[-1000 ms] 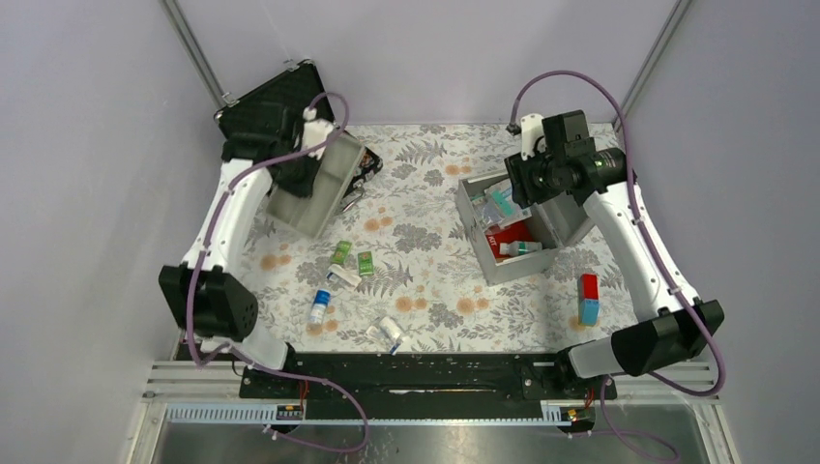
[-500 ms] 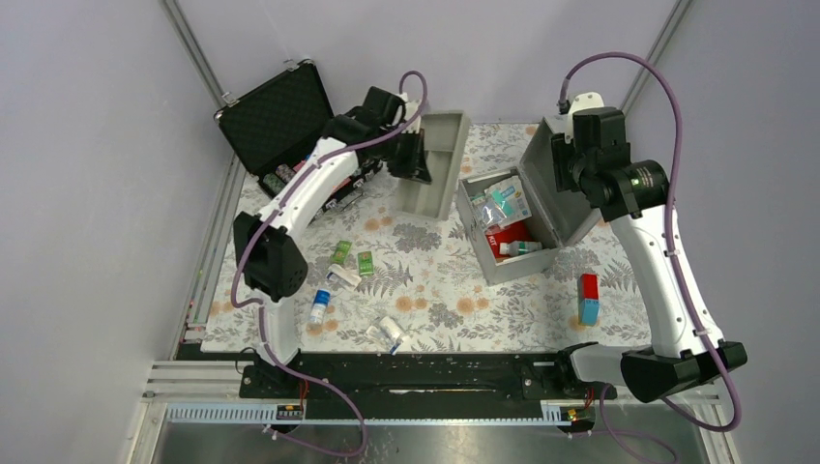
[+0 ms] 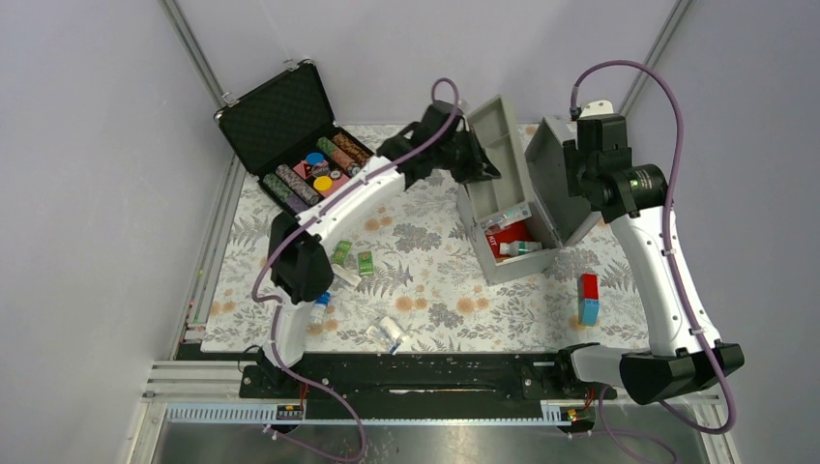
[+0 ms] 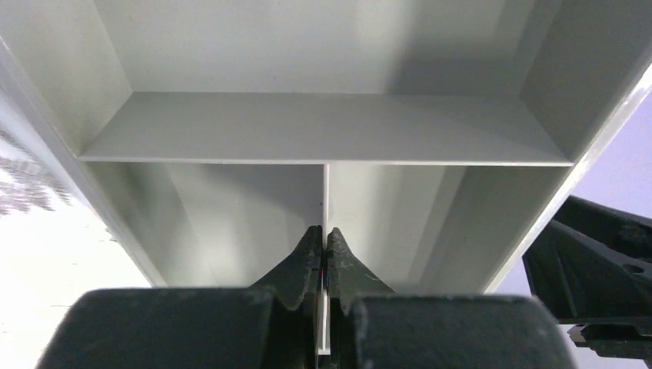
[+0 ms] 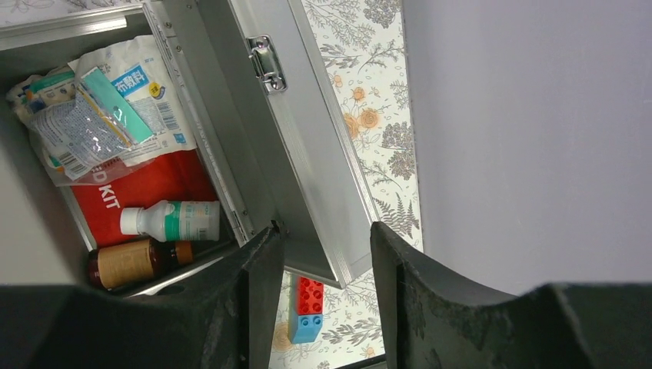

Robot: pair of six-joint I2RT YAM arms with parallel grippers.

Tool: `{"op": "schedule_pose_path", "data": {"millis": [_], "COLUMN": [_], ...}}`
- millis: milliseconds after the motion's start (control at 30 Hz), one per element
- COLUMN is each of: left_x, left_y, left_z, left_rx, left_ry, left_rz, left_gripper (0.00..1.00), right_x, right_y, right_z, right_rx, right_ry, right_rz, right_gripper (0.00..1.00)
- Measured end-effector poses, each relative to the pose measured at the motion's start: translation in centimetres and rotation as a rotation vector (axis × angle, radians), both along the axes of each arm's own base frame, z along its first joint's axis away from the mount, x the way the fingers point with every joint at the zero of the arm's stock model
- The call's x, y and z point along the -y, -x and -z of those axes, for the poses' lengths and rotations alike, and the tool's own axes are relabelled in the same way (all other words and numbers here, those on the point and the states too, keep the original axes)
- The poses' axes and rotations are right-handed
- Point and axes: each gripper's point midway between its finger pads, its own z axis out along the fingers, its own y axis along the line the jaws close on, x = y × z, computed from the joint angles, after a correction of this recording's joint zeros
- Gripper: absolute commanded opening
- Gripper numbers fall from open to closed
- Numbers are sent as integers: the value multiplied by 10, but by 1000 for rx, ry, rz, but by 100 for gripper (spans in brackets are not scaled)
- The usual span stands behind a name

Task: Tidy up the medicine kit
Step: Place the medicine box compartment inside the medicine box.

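Note:
The medicine kit (image 3: 512,269) is a silver metal box standing open at the right. Its lid (image 3: 543,179) stands raised. Inside lie a red pouch (image 5: 154,184), paper packets (image 5: 100,115), a white bottle (image 5: 173,221) and a brown bottle (image 5: 134,261). My left gripper (image 3: 471,155) is shut on the thin divider wall of a grey tray (image 3: 505,145), which hangs tilted over the box's far rim. The left wrist view shows that grip (image 4: 324,231) inside the tray (image 4: 323,127). My right gripper (image 5: 323,231) is open. It hovers clear of the lid, with nothing between its fingers.
An open black case (image 3: 290,121) of coloured chips stands at the back left. Green packets (image 3: 341,253) and small bottles (image 3: 319,307) lie on the floral cloth near the left arm. A red and blue brick (image 3: 588,298) sits right of the box. Grey walls close in on both sides.
The left arm has swung right with the tray, from beside the black case to above the kit. The right gripper has drawn back and the lid still stands open.

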Motion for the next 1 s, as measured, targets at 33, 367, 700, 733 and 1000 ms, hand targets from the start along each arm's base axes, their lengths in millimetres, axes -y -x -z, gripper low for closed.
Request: {"op": "schedule_pose_path", "data": {"millis": [33, 367, 700, 733, 1000], "left_x": [8, 50, 53, 54, 60], "left_y": [3, 34, 27, 28, 34], "left_z": [0, 29, 77, 77, 81], "left_rx": [-12, -152, -265, -271, -280], "left_ry": [8, -9, -71, -68, -69], "left_rz": [-11, -114, -241, -243, -242], "left_gripper": [0, 0, 0, 0, 3], "right_x": [1, 0, -5, -7, -11], "right_y": [1, 12, 17, 17, 18], "right_z": [-1, -8, 7, 8, 17], "right_rx": [5, 43, 11, 8, -13], "right_ry": [-2, -34, -64, -69, -88], "right_rz": [2, 0, -16, -20, -31], "right_gripper": [52, 51, 52, 52, 52]}}
